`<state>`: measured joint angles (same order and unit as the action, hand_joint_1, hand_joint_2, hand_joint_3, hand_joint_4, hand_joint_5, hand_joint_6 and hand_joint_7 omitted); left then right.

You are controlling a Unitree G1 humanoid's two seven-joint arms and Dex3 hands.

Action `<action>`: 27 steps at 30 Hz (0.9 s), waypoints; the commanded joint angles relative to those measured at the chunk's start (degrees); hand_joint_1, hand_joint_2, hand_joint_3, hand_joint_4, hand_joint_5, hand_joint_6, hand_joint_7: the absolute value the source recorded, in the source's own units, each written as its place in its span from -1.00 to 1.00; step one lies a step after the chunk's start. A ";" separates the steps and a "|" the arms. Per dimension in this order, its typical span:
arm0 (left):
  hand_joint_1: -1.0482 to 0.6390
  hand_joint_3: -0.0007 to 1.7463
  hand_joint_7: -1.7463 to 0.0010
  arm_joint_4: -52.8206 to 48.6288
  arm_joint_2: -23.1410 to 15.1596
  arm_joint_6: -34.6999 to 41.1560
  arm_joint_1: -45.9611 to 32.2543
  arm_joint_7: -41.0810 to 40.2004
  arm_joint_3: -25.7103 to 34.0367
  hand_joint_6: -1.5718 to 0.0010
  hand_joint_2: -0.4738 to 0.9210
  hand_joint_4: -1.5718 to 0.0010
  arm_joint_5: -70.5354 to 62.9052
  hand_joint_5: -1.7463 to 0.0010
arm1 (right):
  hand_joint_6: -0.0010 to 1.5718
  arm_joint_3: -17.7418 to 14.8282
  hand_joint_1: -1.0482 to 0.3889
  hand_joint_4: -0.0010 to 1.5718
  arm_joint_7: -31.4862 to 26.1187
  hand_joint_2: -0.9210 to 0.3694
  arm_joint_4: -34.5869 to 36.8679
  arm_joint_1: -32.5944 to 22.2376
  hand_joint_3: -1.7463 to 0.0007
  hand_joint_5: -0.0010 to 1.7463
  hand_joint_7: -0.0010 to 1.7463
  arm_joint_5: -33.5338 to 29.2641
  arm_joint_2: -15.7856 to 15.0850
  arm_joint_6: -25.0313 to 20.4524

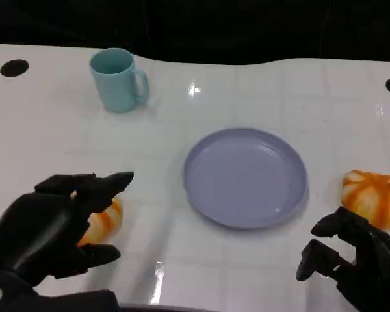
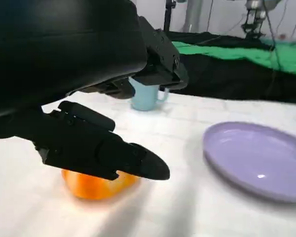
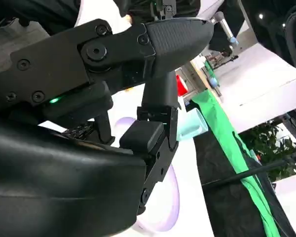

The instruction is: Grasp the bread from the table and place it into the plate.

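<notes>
The bread (image 1: 106, 222) nearest the left hand is an orange-and-white glazed bun lying on the white table (image 1: 247, 84) at the near left, well apart from the plate. Most of it is hidden under the fingers, so its long axis cannot be told; in the left wrist view it shows as a low orange mound (image 2: 96, 186) flat on the table. A second bread (image 1: 374, 196), orange with pale stripes, lies at the far right edge, its longer side running roughly left to right, just beside the right hand and near the plate's right rim.

The left hand (image 1: 55, 227) arches over the first bread with fingers (image 2: 138, 163) spread, one set reaching above it toward the plate and another low beside it; whether they touch the bread cannot be told, and they are not closed on it. The right hand (image 1: 351, 257) hovers above the table at the near right, fingers partly curled and apart, holding nothing.

The lavender plate (image 1: 201, 195) sits flat in the middle of the table. A light blue mug (image 1: 117, 81) stands upright behind it to the left, handle pointing right
</notes>
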<state>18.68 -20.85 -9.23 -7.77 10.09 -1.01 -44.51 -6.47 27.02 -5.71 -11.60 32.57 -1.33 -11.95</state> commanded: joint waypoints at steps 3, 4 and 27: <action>-0.33 -1.00 1.00 2.40 -2.60 6.56 0.56 4.06 -2.31 0.70 0.91 0.87 -6.65 0.91 | 0.07 -0.50 -0.27 -0.06 -0.38 -1.00 -0.30 -0.04 0.79 0.77 0.18 0.08 -0.54 -0.33; -0.32 -1.00 1.00 2.56 -3.05 7.71 1.04 5.53 -2.88 0.71 0.90 0.88 -7.68 0.92 | 0.07 -0.48 -0.27 -0.06 -0.38 -1.00 -0.29 -0.05 0.79 0.77 0.18 -0.08 -0.56 -0.17; -0.40 -1.00 1.00 -26.68 -6.02 13.60 22.85 11.35 -15.03 0.89 0.84 0.99 -8.68 1.00 | 0.04 -0.61 -0.26 -0.07 0.63 -1.00 0.03 -0.28 0.76 0.77 0.18 -0.11 -0.62 0.59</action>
<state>-4.82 -25.69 3.85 12.56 20.76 -14.93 -53.70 -6.75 27.37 -5.71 -11.78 32.59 -1.40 -11.96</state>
